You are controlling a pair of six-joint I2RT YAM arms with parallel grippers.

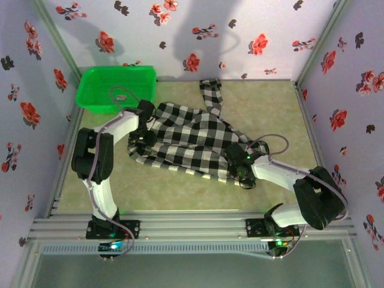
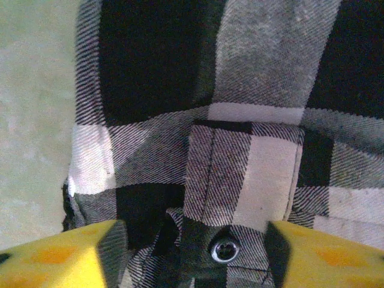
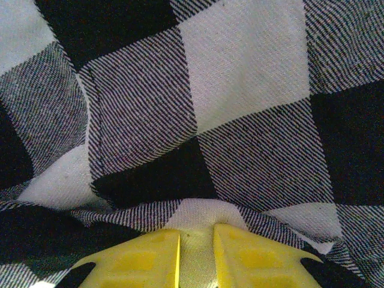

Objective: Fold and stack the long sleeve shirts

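we find one black-and-white checked cloth long sleeve shirt [image 1: 192, 141] lying rumpled across the middle of the pale green table [image 1: 270, 114]. it is not yet folded, and one sleeve [image 1: 211, 96] trails toward the far wall. a green plastic basket [image 1: 99, 96] stands at the far left corner, near the shirt's left end.

left gripper [image 2: 193, 234]: placed at the shirt's left end. its yellow fingers [image 2: 66, 258] are spread wide. a placket with a small metal snap button [image 2: 225, 249] lies between them, and nothing is pinched.

right gripper [image 3: 197, 234]: placed at the shirt's near right edge. its yellow fingers [image 3: 150, 258] are drawn nearly together, with a thin pale fold of cloth in the narrow gap. we judge this a pinch on the shirt.

handling, in our judgement: the shirt is light and limp. its twill weave looks slightly rough, so it should not slip from a firm pinch. it will sag, drag and bunch wherever it is unsupported, and a single-point lift would let it hang like a rope. we recommend taking hold at seamed, doubled edges such as hem corners, shoulder seams, cuffs or the placket, where thicker layers give the fingers purchase. the two grippers should be well apart to keep the panel taut. the snap buttons are hard, so a pinch should land beside them, not on them. risk noted: gathering an extra layer by accident.
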